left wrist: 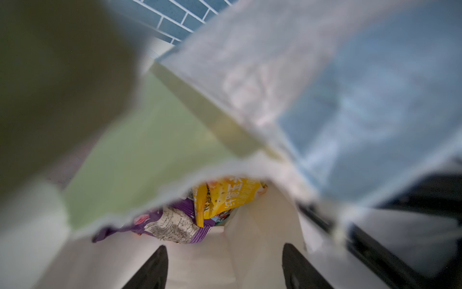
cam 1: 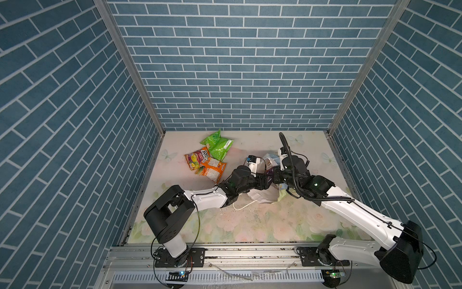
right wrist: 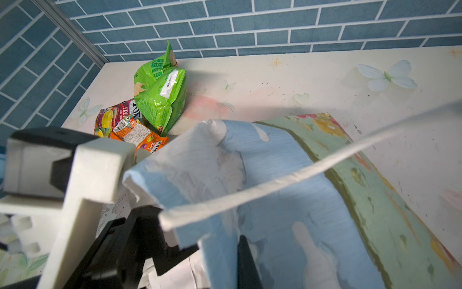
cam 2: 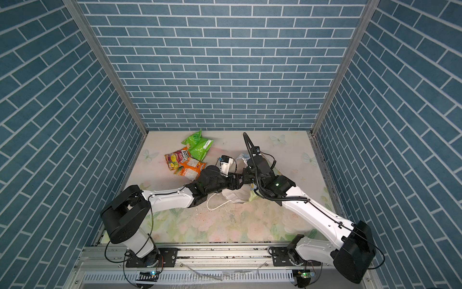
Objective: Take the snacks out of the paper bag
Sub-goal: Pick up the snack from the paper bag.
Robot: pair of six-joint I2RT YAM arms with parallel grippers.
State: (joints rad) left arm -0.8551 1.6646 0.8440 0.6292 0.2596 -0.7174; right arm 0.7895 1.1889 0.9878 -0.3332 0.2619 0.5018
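Left claw (left wrist: 225,247) is seen with its two dark fingers spread wide and nothing between them, pushed into the mouth of the paper bag (left wrist: 150,150), whose white inner floor lies directly under the fingertips. Right claw (right wrist: 237,260) is closed down thin on the blue-printed wall of the bag, near its rim, and the mouth is held up and open by it. Just ahead of the left claw's fingertips, inside the bag, a purple packet (left wrist: 172,225) is lying flat. Beyond it, deeper in and leaning on the bag's side wall, a yellow packet (left wrist: 225,197) can be made out; whether more is hidden beneath them cannot be told. Three snacks lie out on the table (right wrist: 300,80), well apart from both claws and past the bag's mouth: a green packet (right wrist: 160,92), a fruit-printed red packet (right wrist: 110,120) and an orange-and-white packet (right wrist: 140,135), touching one another in a loose heap. The packets still inside are judged to be light, puffed and crinkly, with slick foil that will slide on the white paper and buckle under a pinch. A hold is best taken on the flat crimped end seam or a loose corner of the purple packet, the nearest one, rather than across its air-filled belly, from which the fingers may slip. The bag itself looks thin, soft and creased, so it is likely to be dragged along or torn if a finger snags its wall.
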